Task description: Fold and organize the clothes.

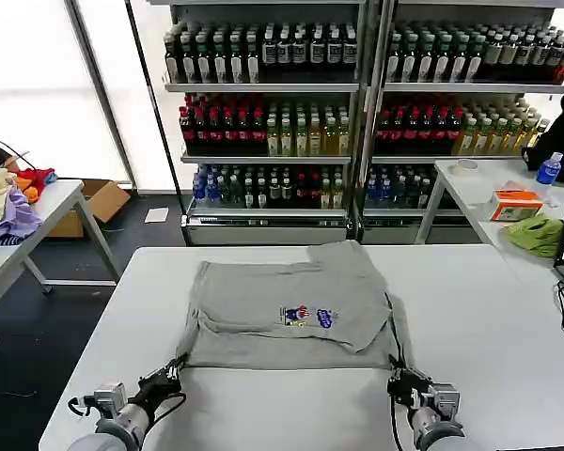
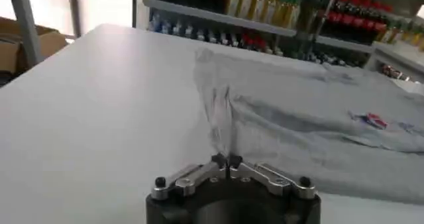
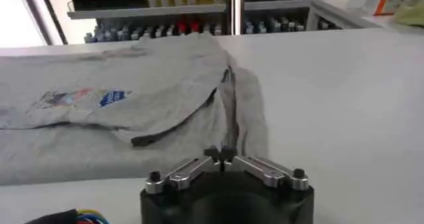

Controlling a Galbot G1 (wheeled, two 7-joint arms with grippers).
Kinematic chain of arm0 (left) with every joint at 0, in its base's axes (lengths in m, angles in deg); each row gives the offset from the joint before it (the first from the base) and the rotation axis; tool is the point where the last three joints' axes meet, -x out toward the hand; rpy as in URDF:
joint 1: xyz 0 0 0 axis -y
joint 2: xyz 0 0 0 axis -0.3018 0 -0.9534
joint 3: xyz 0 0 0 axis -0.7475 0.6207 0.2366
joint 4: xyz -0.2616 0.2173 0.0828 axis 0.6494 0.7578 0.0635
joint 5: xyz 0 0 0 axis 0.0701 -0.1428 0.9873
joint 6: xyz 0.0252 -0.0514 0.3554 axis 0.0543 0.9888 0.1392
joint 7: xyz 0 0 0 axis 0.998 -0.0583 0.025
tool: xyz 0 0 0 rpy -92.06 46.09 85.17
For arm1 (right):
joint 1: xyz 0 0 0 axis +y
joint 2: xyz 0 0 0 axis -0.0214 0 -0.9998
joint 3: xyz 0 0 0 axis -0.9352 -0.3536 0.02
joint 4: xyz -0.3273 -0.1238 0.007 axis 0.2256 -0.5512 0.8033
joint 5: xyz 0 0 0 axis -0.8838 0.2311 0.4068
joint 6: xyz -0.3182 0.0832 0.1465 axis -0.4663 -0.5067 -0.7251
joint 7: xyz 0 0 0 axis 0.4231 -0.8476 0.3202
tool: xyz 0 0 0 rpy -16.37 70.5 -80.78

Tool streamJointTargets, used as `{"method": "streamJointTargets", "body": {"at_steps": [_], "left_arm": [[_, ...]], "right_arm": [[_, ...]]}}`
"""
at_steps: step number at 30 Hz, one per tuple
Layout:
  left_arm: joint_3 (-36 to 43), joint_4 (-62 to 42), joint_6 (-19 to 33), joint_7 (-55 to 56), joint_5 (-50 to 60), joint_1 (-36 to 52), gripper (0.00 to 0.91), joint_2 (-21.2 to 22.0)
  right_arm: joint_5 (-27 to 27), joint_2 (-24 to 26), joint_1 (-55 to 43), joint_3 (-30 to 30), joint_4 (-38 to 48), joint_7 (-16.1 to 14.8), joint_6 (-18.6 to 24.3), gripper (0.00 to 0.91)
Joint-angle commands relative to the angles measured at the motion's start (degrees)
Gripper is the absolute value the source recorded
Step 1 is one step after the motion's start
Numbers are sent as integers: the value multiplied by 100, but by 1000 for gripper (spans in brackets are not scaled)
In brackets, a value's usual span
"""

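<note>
While the light grey shirt (image 1: 287,305) lies spread on the white tabletop (image 1: 470,310) with its chest print (image 1: 307,316) facing up and its right side folded inward over the body, both arms sit at its near hem. At the near left corner, the left end effector (image 2: 226,160) is clenched on a pinch of the grey fabric, which rises in a small puckered ridge from the fingertips (image 2: 218,159). At the near right corner, the right end effector (image 3: 220,156) is likewise clamped on the hem; its tips seem to hold a thin fold of cloth, though the contact is partly hidden. Behind the tabletop stand shelves of bottles (image 1: 291,132).
</note>
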Motion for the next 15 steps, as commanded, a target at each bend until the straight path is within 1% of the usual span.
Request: {"method": "streamJointTargets", "body": {"at_steps": [1, 7, 10, 12, 13, 14, 15], "left_arm": [[-268, 708, 81, -4, 64, -768, 10, 52], [-680, 1394, 85, 106, 105, -1992, 20, 249], [-881, 1600, 80, 112, 121, -2576, 10, 342], [-942, 1569, -50, 49, 188, -2634, 10, 322], [-945, 1540, -62, 19, 366, -2664, 10, 327], [-935, 1514, -136, 26, 536, -2662, 10, 379], [-936, 1514, -167, 34, 570, -2653, 393, 394]], "right_arm": [[59, 43, 532, 102, -486, -35, -54, 0], [-195, -80, 1507, 288, -1022, -161, -48, 0], [-526, -181, 2102, 464, -1332, -260, -48, 0], [-789, -198, 2227, 473, -1379, -372, -132, 0], [-865, -206, 2252, 457, -1391, -383, -146, 161], [-925, -218, 2306, 438, -1404, -357, -153, 423], [-908, -228, 2297, 429, -1401, -379, -164, 907]]}}
